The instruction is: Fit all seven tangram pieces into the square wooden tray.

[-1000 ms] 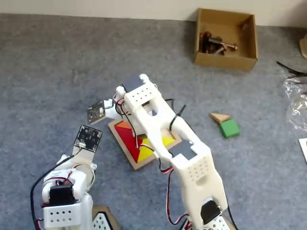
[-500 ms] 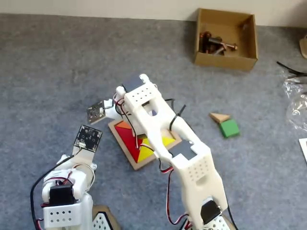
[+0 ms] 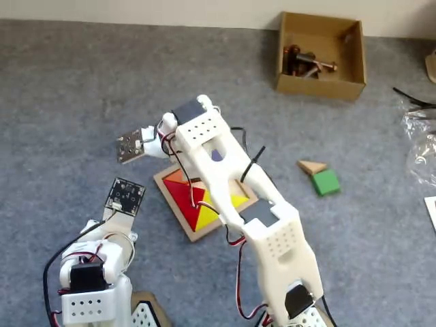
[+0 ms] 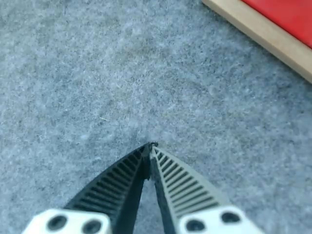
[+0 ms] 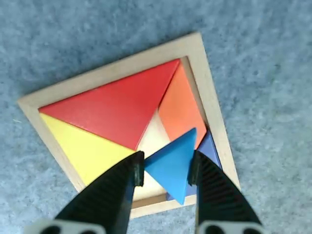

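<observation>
**High view:** The square wooden tray [image 3: 174,212] lies on the grey felt-covered table [image 3: 82,88], partly under the long right arm. A large red triangle [image 3: 182,197] and a yellow piece show inside it. Well to the side, a green square block [image 3: 326,182] touches a small tan wooden triangle [image 3: 312,166]. Both look light, rigid and thin. The square probably offers the surest grip across two opposite flat sides. The triangle's slanted edges would likely squirt out of a pinch.

**Left wrist view:** The left end effector [image 4: 148,148] is clenched on nothing, its tips together just over the felt. A corner of the tray shows beside it.

**Right wrist view:** The right end effector [image 5: 165,166] grips a small blue triangle [image 5: 171,163] by two of its edges. It holds the piece over the tray, above the bare wood between the red triangle, a large yellow triangle [image 5: 85,151] and an orange piece [image 5: 180,107]. A darker blue piece [image 5: 210,146] lies along the rim. Whether the blue triangle touches the tray floor cannot be told. Its paint looks smooth, so the hold seems prone to slip or twist. The piece will need to sit flat and square to its pocket.
</observation>
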Available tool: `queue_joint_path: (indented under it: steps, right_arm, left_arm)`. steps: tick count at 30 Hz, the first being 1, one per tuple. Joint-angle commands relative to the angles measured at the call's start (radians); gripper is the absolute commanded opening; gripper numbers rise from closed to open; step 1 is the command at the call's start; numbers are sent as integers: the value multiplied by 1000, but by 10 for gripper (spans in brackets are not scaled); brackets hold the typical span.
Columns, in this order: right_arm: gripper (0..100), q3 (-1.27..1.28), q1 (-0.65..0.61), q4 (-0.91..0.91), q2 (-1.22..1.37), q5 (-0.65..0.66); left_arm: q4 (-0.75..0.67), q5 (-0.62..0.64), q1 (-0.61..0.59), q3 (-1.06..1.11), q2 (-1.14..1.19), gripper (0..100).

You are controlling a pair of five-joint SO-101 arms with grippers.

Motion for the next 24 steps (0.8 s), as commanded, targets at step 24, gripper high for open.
queue_joint_path:
  steps: [24]
  right_arm:
    - [135, 42, 33, -1, 62, 5]
  left_arm:
    - [8, 11, -4, 21, -8, 14]
